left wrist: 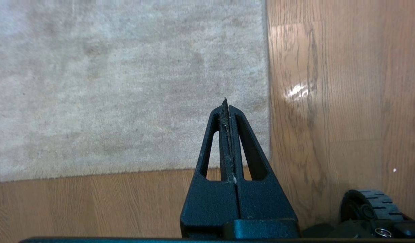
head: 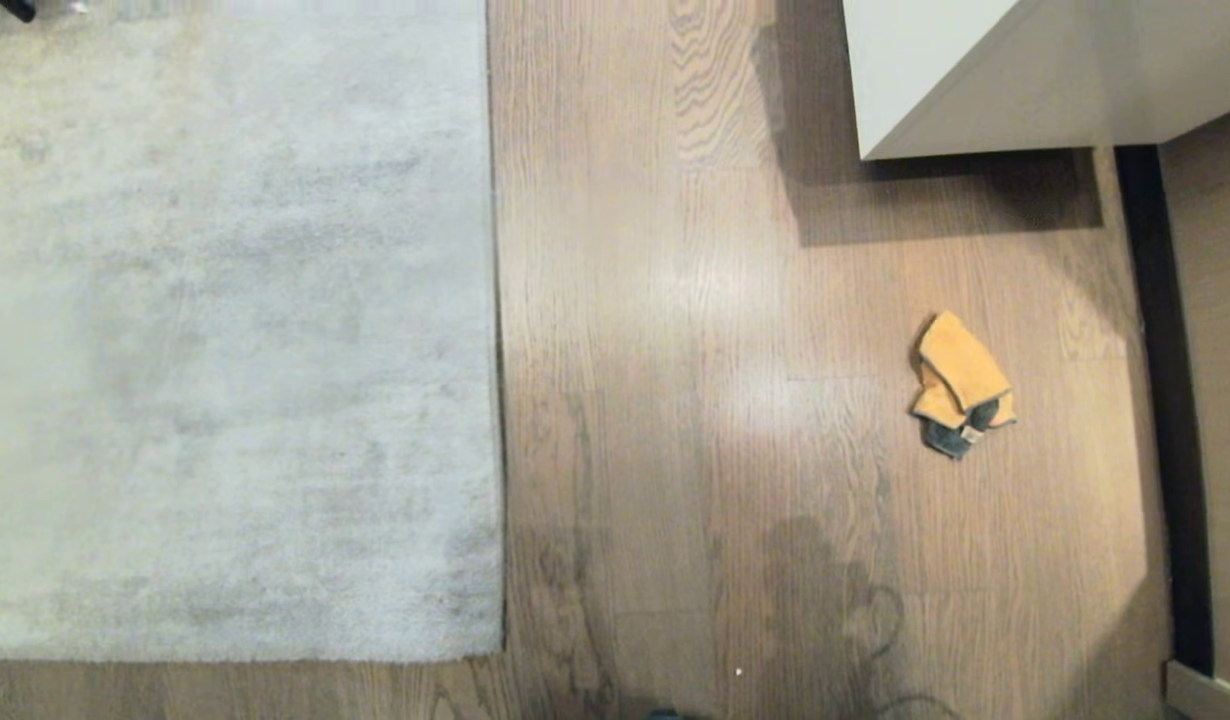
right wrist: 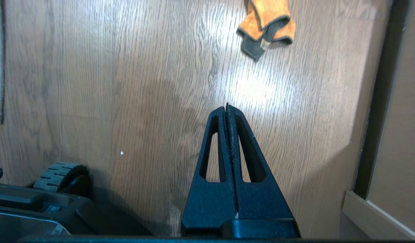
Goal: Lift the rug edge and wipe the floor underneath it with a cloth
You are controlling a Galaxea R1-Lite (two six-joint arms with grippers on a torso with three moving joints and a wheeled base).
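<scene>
1. Evidently nothing had been started: the rug edge (head: 497, 400) lay flat on the floor (head: 675, 400), its near corner square and unlifted.
2. The cloth (head: 960, 385) sat crumpled on bare planks, well apart from the rug and nearer the dark gap along the wall; a white cabinet (head: 1025, 70) stood beyond it.
3. Left claw (left wrist: 226, 103) was clenched and empty, hanging over the rug's corner. Right claw (right wrist: 226, 107) was likewise clenched and empty, over bare floor short of the cloth.
4. Risks, as judged:
   - A clenched claw would push the cloth along the glossy planks instead of gripping it.
   - The flat, thin rug border gave little purchase; fingers could skate over the pile.
   - Wheels near the corner might pin the rug.
</scene>
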